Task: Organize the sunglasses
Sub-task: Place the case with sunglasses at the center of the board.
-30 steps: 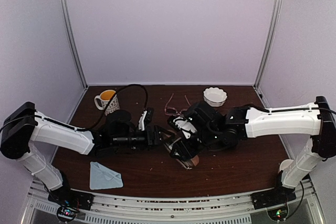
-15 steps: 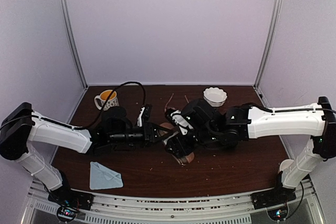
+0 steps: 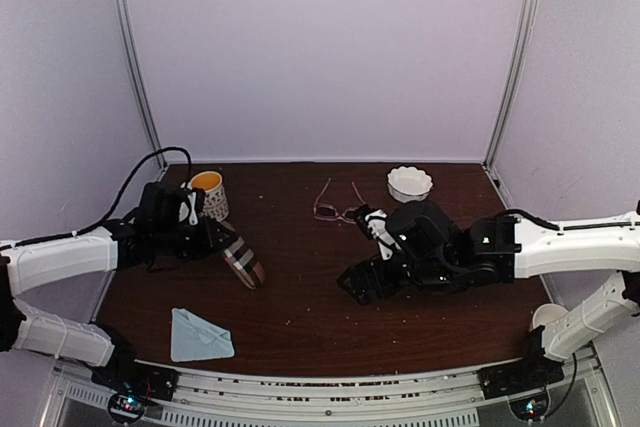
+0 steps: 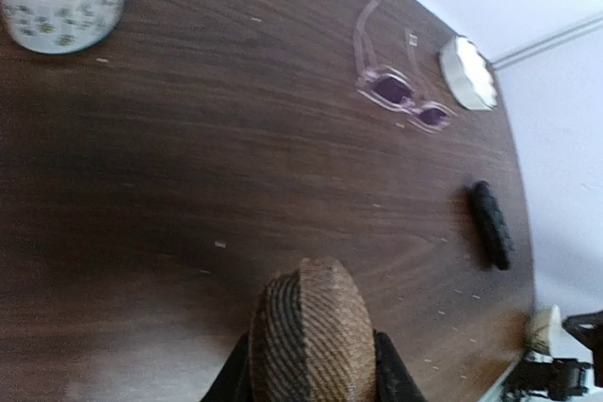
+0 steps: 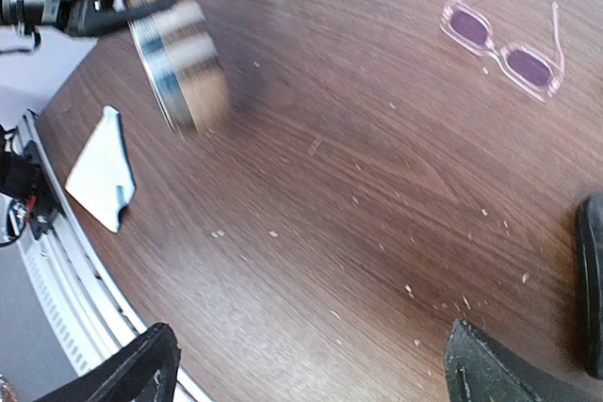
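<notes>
left arm: comes in low from the left side, elbow tucked | left end effector (image 3: 212, 239): pinched onto the tan striped case (image 3: 243, 263) | right arm: forearm low, reaching toward the middle | right end effector (image 3: 358, 282): jaws splayed wide, holding nothing

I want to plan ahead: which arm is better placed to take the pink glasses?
Right. The right pincer is open and empty, nearer the pink glasses; the left pincer holds the striped case.
</notes>
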Controlling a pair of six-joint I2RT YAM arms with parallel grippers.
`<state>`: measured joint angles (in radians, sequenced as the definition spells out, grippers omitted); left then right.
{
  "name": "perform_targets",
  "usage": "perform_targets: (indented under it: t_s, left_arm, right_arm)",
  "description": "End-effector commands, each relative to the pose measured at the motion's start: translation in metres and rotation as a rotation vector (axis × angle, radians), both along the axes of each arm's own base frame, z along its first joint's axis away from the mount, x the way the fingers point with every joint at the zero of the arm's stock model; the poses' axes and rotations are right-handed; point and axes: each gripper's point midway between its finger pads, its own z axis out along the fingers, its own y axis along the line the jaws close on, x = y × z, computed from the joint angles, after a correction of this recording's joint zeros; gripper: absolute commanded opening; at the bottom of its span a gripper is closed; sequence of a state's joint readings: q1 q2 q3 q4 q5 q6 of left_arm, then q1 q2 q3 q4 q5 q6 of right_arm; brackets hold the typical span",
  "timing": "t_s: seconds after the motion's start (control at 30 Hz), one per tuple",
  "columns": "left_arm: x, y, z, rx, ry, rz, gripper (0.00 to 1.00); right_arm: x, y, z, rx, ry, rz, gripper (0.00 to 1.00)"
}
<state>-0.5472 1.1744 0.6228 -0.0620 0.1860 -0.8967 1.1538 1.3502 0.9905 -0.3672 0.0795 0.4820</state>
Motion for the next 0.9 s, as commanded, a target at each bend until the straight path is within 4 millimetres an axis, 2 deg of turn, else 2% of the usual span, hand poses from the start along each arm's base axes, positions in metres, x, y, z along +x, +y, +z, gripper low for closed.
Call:
perform_targets:
  t_s: [0.0,0.13,0.33,0.5,0.63,0.73,0.87]
  left_arm:
    - [0.016,0.070,-0.029,0.250,0.049,0.066,0.04]
    - [0.026,0.107,-0.051,0.282,0.100,0.123,0.05]
    - [0.033,0.130,-0.091,0.290,0.216,0.158,0.12]
    - [0.031,0.147,-0.121,0.347,0.287,0.221,0.37]
    - [0.032,0.152,-0.134,0.363,0.315,0.237,0.46]
    - [0.033,0.152,-0.137,0.363,0.324,0.243,0.55]
    - [0.033,0.156,-0.130,0.374,0.314,0.262,0.68]
  right_arm:
    - [0.007,-0.016,-0.007,0.003,-0.011,-0.070,1.00]
    - [0.009,-0.026,-0.012,-0.012,-0.012,-0.087,1.00]
    - [0.017,-0.044,-0.016,-0.034,-0.017,-0.126,1.00]
    - [0.022,-0.058,-0.019,-0.052,-0.011,-0.144,1.00]
    - [0.024,-0.068,-0.019,-0.059,-0.007,-0.149,1.00]
    - [0.028,-0.075,-0.016,-0.063,-0.008,-0.161,1.00]
    - [0.037,-0.087,-0.014,-0.074,-0.006,-0.198,1.00]
